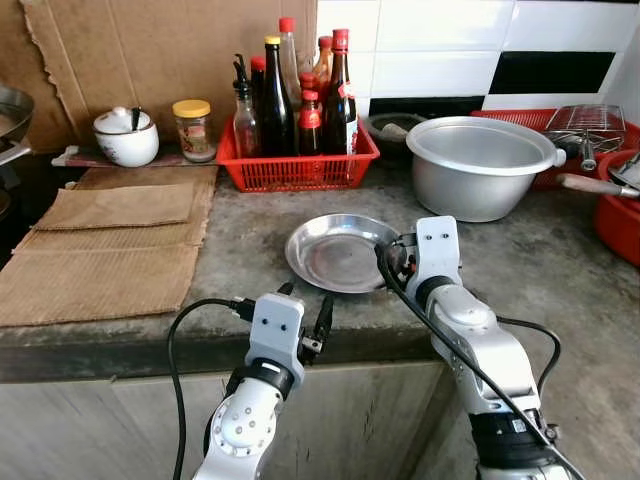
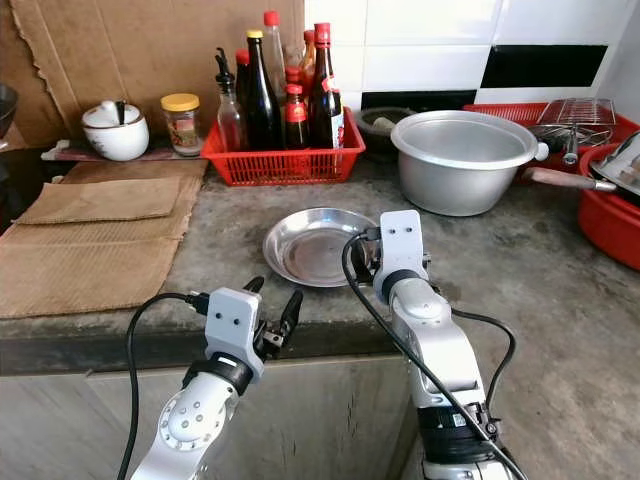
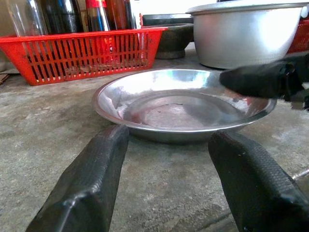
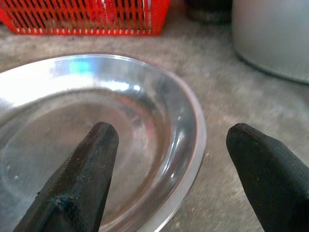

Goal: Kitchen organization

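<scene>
Over the plate's right rim: the right gripper [image 4: 169, 179] stands with its fingers spread wide, one tip above the bowl of the steel plate [image 1: 338, 250], the other outside the rim over bare counter, nothing held.
Near counter edge: the left gripper [image 1: 305, 318] hovers just short of the plate, fingers parted too, pointing at its near rim.
Plate position: flat on the grey concrete counter [image 1: 250, 240], between the red bottle basket [image 1: 296, 165] behind it and the counter's front edge, with the big aluminium pot [image 1: 478, 165] off to its right.
Handling: thin, stiff metal, likely light; polished and slippery, so it may skate on the counter if pushed.
Hold: the raised rim looks the only purchase, pinched from above and below.
Arm pose: right forearm reaches up and forward from below the counter line, wrist bent toward the plate; left arm is lower, elbow tucked.
</scene>
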`<state>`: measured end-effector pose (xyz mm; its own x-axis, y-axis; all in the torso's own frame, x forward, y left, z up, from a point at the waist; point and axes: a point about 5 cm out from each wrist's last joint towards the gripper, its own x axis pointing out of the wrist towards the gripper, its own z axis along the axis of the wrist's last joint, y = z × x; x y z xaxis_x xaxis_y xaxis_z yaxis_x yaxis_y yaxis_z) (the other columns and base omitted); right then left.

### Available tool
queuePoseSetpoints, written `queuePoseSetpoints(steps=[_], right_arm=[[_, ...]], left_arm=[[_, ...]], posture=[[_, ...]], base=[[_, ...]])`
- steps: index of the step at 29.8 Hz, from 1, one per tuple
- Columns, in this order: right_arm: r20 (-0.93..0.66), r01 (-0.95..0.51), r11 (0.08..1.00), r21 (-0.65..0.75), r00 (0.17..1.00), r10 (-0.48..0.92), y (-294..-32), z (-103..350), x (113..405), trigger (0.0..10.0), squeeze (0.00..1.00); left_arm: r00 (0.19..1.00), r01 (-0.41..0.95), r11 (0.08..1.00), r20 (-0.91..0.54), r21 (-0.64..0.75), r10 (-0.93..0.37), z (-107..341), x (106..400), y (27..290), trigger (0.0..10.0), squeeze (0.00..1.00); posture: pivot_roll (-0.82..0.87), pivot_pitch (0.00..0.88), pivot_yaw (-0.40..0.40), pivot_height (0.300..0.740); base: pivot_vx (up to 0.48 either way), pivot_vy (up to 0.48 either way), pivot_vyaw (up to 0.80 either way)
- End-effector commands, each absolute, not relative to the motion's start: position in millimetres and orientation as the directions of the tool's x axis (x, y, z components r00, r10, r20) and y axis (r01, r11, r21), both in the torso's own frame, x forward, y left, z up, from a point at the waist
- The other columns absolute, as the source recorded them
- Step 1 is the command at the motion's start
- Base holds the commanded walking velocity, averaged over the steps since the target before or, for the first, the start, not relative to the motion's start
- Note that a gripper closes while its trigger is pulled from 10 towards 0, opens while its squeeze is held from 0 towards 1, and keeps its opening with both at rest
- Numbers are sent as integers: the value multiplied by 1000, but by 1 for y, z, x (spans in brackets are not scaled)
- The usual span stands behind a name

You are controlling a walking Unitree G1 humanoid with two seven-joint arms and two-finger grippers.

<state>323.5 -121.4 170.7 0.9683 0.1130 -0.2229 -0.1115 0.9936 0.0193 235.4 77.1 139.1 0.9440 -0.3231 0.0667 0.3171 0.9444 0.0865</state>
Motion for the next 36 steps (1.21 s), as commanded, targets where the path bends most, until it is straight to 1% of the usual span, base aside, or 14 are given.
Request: queuePoseSetpoints(steps=[1,4,6,11,13,16,20,26,27,28,31,36], right_arm=[[-273,-99,993,68,955,114,-124,170,327,10000,0],[-301,-82,993,89,948,105,-126,171,331,10000,0],[-306,-76,994,79,947,96,-127,171,333,10000,0],[-338,-53,990,130,936,94,-125,175,338,10000,0],[-419,-48,987,154,902,109,-122,174,342,10000,0],[-463,-65,982,176,875,140,-118,177,344,10000,0],[-478,-91,988,123,867,140,-117,187,349,10000,0],[-542,-244,970,16,813,213,-105,181,343,10000,0],[-557,-270,963,-21,803,213,-103,177,341,2157,0],[-572,-280,959,-39,793,209,-102,173,339,0,0],[-601,-292,955,-48,773,206,-101,167,336,0,0],[-600,-208,978,3,782,168,-110,168,341,0,0]], left_arm=[[941,325,942,72,86,-331,141,234,76,10000,0],[941,326,941,69,89,-332,140,234,75,10000,0],[941,325,941,68,92,-332,140,234,76,10000,0],[941,326,941,66,93,-333,139,233,76,10000,0],[941,325,941,66,96,-332,138,233,76,10000,0],[941,324,941,67,98,-331,138,234,76,10000,0],[942,320,942,72,100,-327,139,234,76,10000,0],[944,314,944,74,105,-322,139,235,77,10000,0],[944,314,944,75,105,-322,139,235,77,10000,0],[944,312,944,76,106,-320,139,235,77,10000,0],[945,308,945,76,105,-317,139,235,77,10000,0],[949,300,948,73,103,-308,138,234,77,10000,0]], posture=[[131,6,-51,740],[131,3,-54,740],[131,3,-55,740],[132,0,-55,740],[132,0,-56,740],[131,0,-55,740],[131,0,-58,740],[130,0,-59,740],[129,0,-59,740],[128,0,-57,740],[129,0,-60,740],[125,8,-61,740]], base=[[0,0,0],[0,0,0],[0,0,0],[0,0,0],[0,0,0],[0,0,0],[0,0,0],[0,0,0],[0,0,0],[0,0,0],[0,0,0],[0,0,0]])
